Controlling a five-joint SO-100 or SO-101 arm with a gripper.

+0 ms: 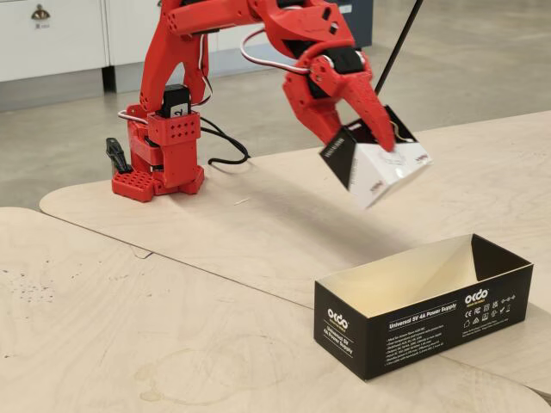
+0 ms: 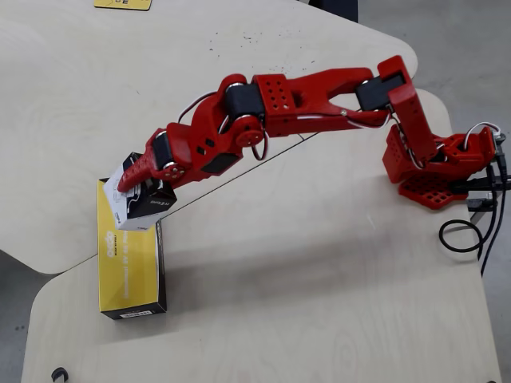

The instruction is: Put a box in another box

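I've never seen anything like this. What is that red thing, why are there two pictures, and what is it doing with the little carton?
The red thing is a small robot arm, clamped by its base to a pale wooden table. Both pictures show the same instant. The fixed view is taken from the side, low across the table; the overhead view looks straight down.

At the arm's tip is a two-finger claw. It is shut on a small black-and-white carton, held tilted in the air.

On the table lies a long, low black tray box, open on top, cream inside, and empty. In the overhead view the carton hangs over one end of the tray, so the arm is probably about to lower it in.
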